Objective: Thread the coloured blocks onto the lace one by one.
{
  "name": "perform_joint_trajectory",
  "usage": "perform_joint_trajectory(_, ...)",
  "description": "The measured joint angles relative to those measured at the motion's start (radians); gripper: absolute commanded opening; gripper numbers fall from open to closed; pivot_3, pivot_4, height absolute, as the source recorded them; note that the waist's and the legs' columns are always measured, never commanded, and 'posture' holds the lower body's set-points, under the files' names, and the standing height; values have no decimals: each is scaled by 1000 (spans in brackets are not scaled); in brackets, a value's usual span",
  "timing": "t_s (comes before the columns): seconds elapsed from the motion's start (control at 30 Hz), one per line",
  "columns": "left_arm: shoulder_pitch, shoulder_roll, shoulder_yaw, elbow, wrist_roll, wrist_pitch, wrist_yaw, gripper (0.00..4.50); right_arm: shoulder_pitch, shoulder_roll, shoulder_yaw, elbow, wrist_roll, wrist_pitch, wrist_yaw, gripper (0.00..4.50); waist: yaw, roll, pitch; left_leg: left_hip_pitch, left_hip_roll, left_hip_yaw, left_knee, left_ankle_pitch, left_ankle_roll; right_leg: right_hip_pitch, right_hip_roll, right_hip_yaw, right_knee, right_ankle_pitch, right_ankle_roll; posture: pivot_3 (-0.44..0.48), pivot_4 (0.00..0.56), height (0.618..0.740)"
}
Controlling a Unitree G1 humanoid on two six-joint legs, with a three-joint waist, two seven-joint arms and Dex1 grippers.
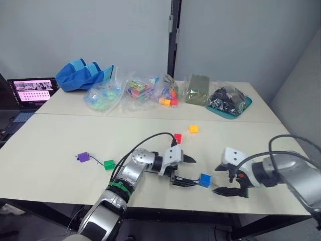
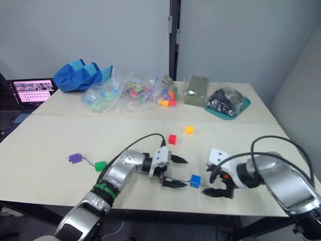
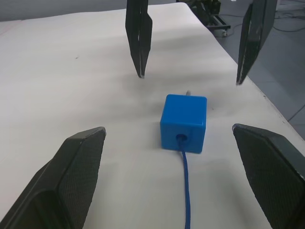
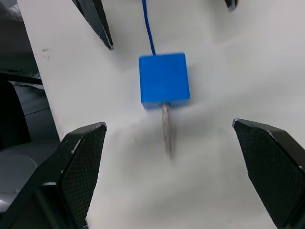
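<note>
1. Five coloured blocks lie on the white table (image 1: 60,145): a purple block (image 1: 83,157) and a green block (image 1: 109,164) at lower left of the left eye view, a red block (image 1: 177,138) and an orange-yellow block (image 1: 193,129) near the centre, and a blue block (image 1: 204,180) at lower centre.
2. One lace (image 3: 185,183) enters a hole in the blue block, and its pale tip (image 4: 167,129) pokes out the far side, resting on the table.
3. The left gripper (image 1: 185,171) has its fingers spread, holding nothing, just left of the blue block.
4. The right gripper (image 1: 226,181) is likewise spread and empty, just right of the block.
5. The blue block sits close to the table's near edge; bare tabletop stretches across the middle.
6. Three clear bags of toys (image 1: 131,91) line the far side at upper centre.
</note>
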Motion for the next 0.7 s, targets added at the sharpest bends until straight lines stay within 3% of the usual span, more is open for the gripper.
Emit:
perform_joint_trajectory(0.3,-57,-78,-32,179,53,-86,38,4500,134,-8,-95,-87,22,33,-101,4482,-4,0,0,0,0,0,0,0,0,0,0,0,0,0,0,0,150,740)
perform_joint_trajectory(0.33,-62,-86,-32,195,58,-99,40,3905,149,-7,-101,-95,22,35,-116,4500,-3,0,0,0,0,0,0,0,0,0,0,0,0,0,0,0,150,740)
perform_joint_trajectory(0.6,-96,-108,-32,274,79,-123,24,1297,194,10,-114,-112,18,27,-194,4500,-3,0,0,0,0,0,0,0,0,0,0,0,0,0,0,0,150,740)
perform_joint_trajectory(0.7,-102,-110,-32,288,83,-141,18,1193,194,14,-93,-106,1,2,-214,4500,-3,0,0,0,0,0,0,0,0,0,0,0,0,0,0,0,150,740)
